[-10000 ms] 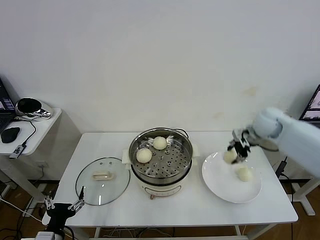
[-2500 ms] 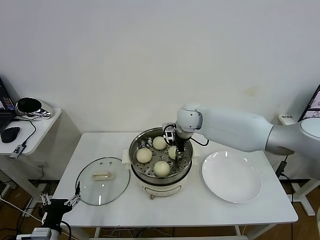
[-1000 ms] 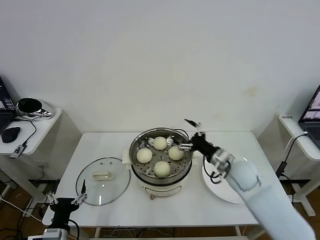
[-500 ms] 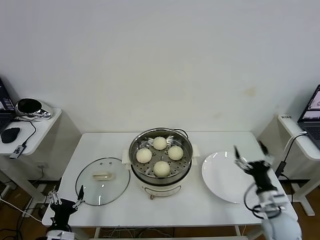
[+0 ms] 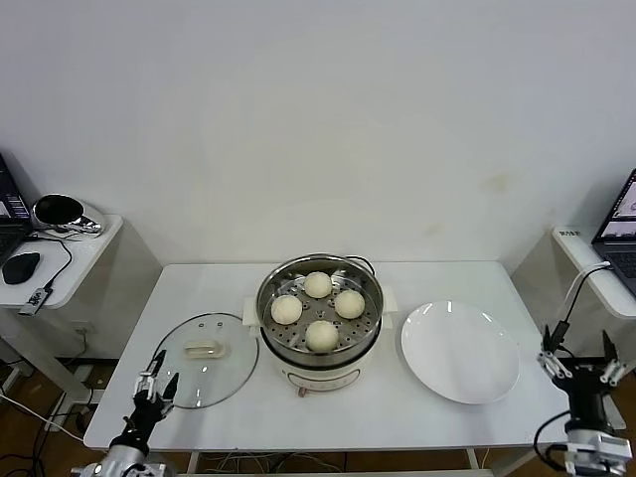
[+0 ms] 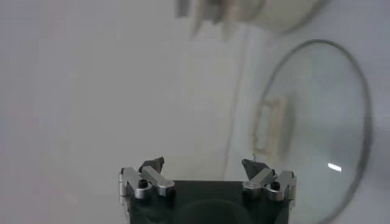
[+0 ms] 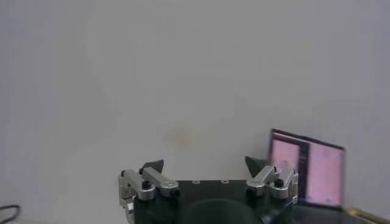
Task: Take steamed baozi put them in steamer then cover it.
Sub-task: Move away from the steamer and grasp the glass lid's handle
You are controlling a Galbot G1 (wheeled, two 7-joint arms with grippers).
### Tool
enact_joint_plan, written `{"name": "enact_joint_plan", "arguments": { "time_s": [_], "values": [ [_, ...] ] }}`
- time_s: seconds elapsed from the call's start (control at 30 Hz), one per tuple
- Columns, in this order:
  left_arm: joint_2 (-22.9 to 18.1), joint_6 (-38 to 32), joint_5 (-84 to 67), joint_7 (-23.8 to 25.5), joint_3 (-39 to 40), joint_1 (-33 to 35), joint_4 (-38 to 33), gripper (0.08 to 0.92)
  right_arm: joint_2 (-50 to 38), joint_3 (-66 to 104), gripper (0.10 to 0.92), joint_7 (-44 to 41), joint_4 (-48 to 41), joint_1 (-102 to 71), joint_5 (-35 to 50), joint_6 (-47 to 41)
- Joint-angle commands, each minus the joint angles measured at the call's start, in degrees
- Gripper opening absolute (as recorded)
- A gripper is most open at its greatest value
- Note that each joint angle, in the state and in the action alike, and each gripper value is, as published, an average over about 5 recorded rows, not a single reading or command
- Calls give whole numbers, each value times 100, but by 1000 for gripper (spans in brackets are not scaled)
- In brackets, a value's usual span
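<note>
Head view: four baozi (image 5: pixel 318 307) sit in the steamer (image 5: pixel 320 321); cover (image 5: pixel 204 359) lies on the tabletop (image 5: pixel 417 407), left. Covering remains.

Left wrist view: left tool (image 6: pixel 202 173) open, empty, near the cover (image 6: pixel 317 128); next, grasp its handle (image 6: pixel 269 125).

Right wrist view: right tool (image 7: pixel 204 173) open, idle.

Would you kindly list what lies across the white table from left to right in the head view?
Left gripper, open, at the table's near left edge → round clear glass lid with cream handle → shiny steel steamer holding four cream-white buns → flat white plate → right gripper, open, beyond the table's right end.
</note>
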Motion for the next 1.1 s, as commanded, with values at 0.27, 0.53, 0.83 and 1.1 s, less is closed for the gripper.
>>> {"name": "enact_joint_plan", "arguments": {
  "time_s": [0.27,0.53,0.83,1.1],
  "values": [
    [191,-87,833,210,682,-1253,848,823,326,303,823,157,28,-251,-140,61],
    [161,-101,738,239,869,-1666,1203,823,351,233,823,110,-19,-275,-134,45],
    [125,-106,685,277,1066,-2072,1711,823,345,250,823,99,-73,-290,-146,45],
    [119,-101,619,300,1100,-2312,1917,823,348,256,823,100,-122,-283,-188,50]
  ]
}}
